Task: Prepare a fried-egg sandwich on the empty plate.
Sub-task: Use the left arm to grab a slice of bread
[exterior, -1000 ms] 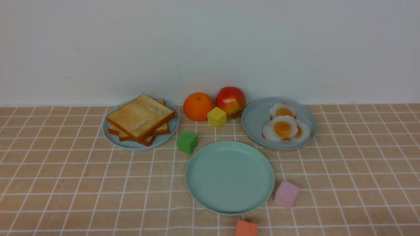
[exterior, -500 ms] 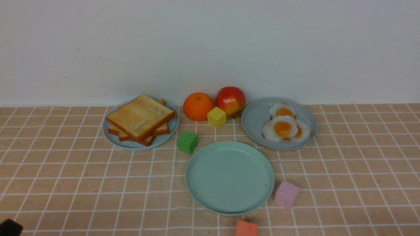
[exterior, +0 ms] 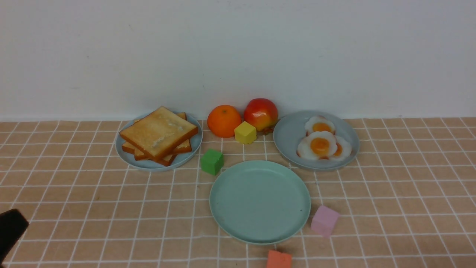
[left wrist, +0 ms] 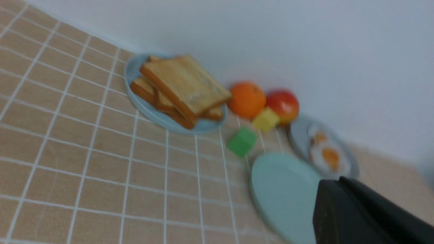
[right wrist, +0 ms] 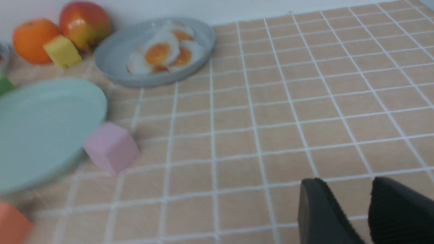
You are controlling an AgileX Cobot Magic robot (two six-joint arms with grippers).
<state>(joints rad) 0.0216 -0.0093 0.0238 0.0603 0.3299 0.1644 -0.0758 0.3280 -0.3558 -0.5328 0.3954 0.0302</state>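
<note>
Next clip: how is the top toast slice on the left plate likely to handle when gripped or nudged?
The top toast slice overhangs the lower slices without sagging, so it is probably stiff, and likely light. It lies skewed on that uneven stack, so a nudge may slide it or drag the slices beneath across the blue-grey plate.

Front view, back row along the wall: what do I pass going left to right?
toast plate → orange → yellow cube → apple → egg plate
</note>
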